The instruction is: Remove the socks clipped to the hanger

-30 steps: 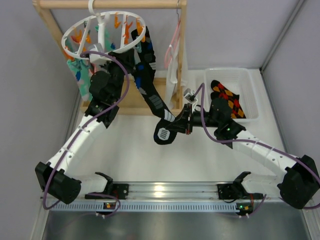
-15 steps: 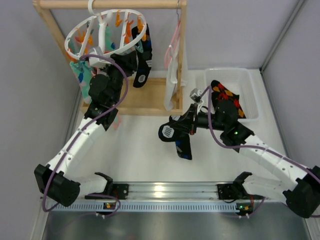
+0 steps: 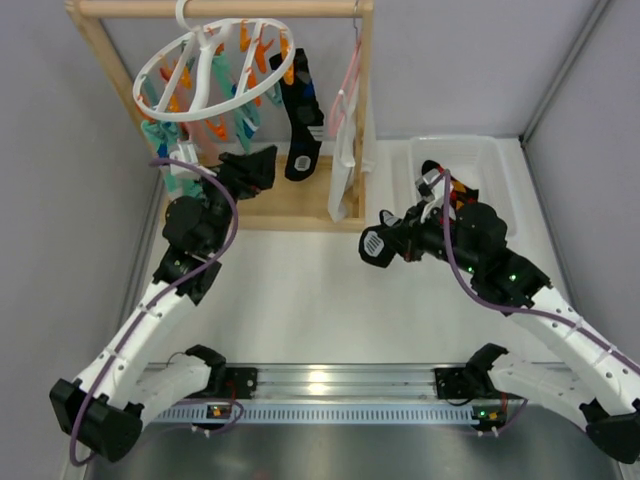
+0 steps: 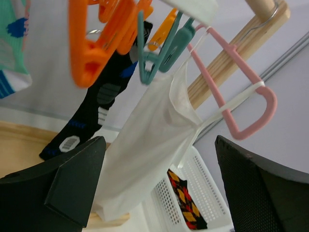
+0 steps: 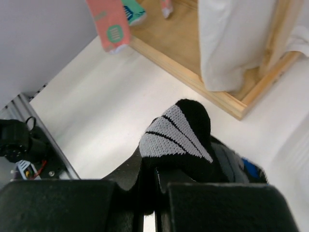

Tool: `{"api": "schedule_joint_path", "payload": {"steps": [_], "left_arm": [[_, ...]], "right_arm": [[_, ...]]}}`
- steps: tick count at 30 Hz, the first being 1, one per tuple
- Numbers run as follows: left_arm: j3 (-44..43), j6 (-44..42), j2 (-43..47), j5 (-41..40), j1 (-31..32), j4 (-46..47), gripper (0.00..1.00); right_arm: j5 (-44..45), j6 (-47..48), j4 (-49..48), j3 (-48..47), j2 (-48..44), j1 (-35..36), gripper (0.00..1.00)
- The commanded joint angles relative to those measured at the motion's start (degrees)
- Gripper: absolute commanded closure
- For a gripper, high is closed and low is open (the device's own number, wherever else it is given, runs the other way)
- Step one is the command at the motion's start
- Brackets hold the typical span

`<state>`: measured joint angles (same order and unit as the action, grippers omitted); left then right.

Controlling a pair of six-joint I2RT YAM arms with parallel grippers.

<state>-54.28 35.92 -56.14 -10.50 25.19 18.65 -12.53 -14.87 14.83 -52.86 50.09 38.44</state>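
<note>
The white ring hanger [image 3: 215, 70] with orange clips [image 4: 91, 43] and teal clips [image 4: 159, 53] hangs from the wooden rack. One black sock [image 3: 300, 120] [image 4: 96, 101] is clipped at its right side, mint-teal socks [image 3: 160, 150] [image 4: 12, 38] at its left, and salmon-pink ones [image 3: 215, 130] [image 5: 111, 24] between them. My left gripper [image 3: 250, 170] [image 4: 159, 188] is open and empty just below the ring, its fingers [image 4: 63, 183] spread wide. My right gripper [image 3: 395, 243] [image 5: 154, 179] is shut on another black sock [image 3: 375, 245] [image 5: 178, 140] with a grey-white toe, held above the table.
A long white cloth [image 4: 149, 150] [image 5: 231, 43] hangs on a pink hanger [image 4: 241, 92] at the rack's right post. A white basket [image 3: 490, 150] [image 4: 203, 193] at the back right holds a diamond-patterned sock [image 4: 186, 203]. The rack's wooden base [image 5: 193, 72] lies behind my grippers.
The black sock stretched from hanger to right gripper came free; the right gripper carried it right. The left gripper opened and dropped below the ring. The hanger swung back.
</note>
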Motion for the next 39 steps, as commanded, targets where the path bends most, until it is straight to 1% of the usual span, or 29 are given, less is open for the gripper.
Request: {"api": "schedule_joint_path", "payload": {"steps": [1, 3, 5, 6, 11, 12, 13, 14, 15, 16, 17, 18, 19, 22, 24, 27, 28, 30, 31, 32, 34, 36, 37, 38, 39], "left_arm": [[3.6, 2.0, 6.2, -1.3, 0.1, -4.3, 0.02], [5.6, 2.7, 9.0, -1.7, 0.2, -6.9, 0.02], [8.0, 3.5, 13.4, -3.5, 0.2, -12.7, 0.02], [8.5, 3.6, 14.7, -4.2, 0.1, -17.8, 0.02], [9.3, 1.7, 22.9, -6.0, 0.1, -33.0, 0.02], [8.9, 1.1, 23.9, -6.3, 0.2, -35.2, 0.02], [8.3, 0.6, 25.1, -6.6, 0.1, -40.3, 0.02], [6.7, -0.3, 25.4, -6.7, 0.1, -42.5, 0.02], [5.8, -0.8, 26.0, -6.2, 0.1, -44.7, 0.02], [5.1, -1.4, 26.3, -6.2, 0.1, -46.7, 0.02], [4.1, -2.5, 26.8, -6.2, 0.2, -50.2, 0.02], [2.9, -3.1, 27.8, -6.6, 0.2, -51.5, 0.02], [2.3, -3.6, 28.5, -7.1, 0.1, -52.7, 0.02], [1.1, -6.2, 31.4, -7.6, 0.1, -55.8, 0.02], [1.4, -7.2, 33.2, -7.4, 0.1, -56.4, 0.02], [2.3, -8.6, 34.4, -7.5, 0.1, -57.0, 0.02], [3.2, -8.9, 34.7, -7.9, 0.1, -57.0, 0.02], [4.3, -9.3, 35.1, -8.7, 0.1, -56.9, 0.02], [5.4, -9.1, 35.4, -9.5, 0.1, -57.0, 0.02], [5.7, -8.8, 35.4, -11.4, 0.2, -56.9, 0.02], [5.8, -8.6, 35.7, -11.0, 0.0, -57.0, 0.02], [5.8, -8.5, 36.3, -11.7, 0.1, -57.0, 0.02], [5.8, -8.4, 36.5, -12.0, 0.1, -56.9, 0.02], [5.9, -8.3, 37.1, -12.2, 0.1, -56.9, 0.02], [6.0, -8.1, 38.0, -12.8, 0.1, -56.9, 0.02]], "right_arm": [[8.1, 2.5, 7.3, -5.7, -0.9, -1.3, 0.99], [10.6, 3.2, 8.9, -7.4, -0.3, -1.7, 0.99], [13.7, 4.1, 10.7, -9.0, 0.6, -2.8, 0.99], [14.1, 4.4, 11.2, -9.4, 1.0, -3.4, 0.99], [14.7, 4.9, 12.5, -12.9, 3.9, -9.9, 0.98], [14.3, 5.0, 12.5, -13.6, 4.5, -11.1, 0.98], [13.7, 5.0, 12.3, -14.2, 5.8, -14.0, 0.98], [12.7, 5.1, 12.1, -15.7, 6.7, -15.5, 0.98], [11.0, 4.7, 11.9, -16.6, 7.6, -18.8, 0.98], [9.6, 4.3, 11.7, -17.5, 9.7, -20.6, 0.98], [5.6, 3.7, 11.3, -19.2, 10.7, -22.5, 0.98], [3.9, 2.2, 10.3, -20.1, 11.8, -24.4, 0.98], [2.5, 1.6, 9.5, -20.8, 14.0, -27.7, 0.98], [-2.0, -0.5, 7.3, -24.6, 18.8, -32.3, 0.97], [-2.6, -1.6, 6.8, -26.7, 21.4, -34.8, 0.97], [-2.6, -1.6, 7.6, -31.9, 27.9, -36.2, 0.97], [-3.4, -1.6, 8.3, -34.5, 31.5, -37.0, 0.94], [-3.7, -0.9, 8.4, -36.3, 34.9, -37.4, 0.56], [-2.4, -0.6, 8.8, -38.6, 37.5, -37.4, 0.35], [-0.1, -0.4, 10.4, -39.9, 38.5, -37.4, 0.01], [5.5, -1.0, 10.9, -40.9, 38.8, -37.1, 0.01], [8.4, -1.3, 11.1, -40.3, 37.1, -36.0, 0.01], [14.1, -1.0, 11.1, -38.6, 34.5, -34.9, 0.01], [17.2, -0.4, 10.9, -37.2, 32.8, -33.5, 0.01], [19.8, 1.0, 9.0, -35.3, 30.9, -29.6, 0.00]]}}
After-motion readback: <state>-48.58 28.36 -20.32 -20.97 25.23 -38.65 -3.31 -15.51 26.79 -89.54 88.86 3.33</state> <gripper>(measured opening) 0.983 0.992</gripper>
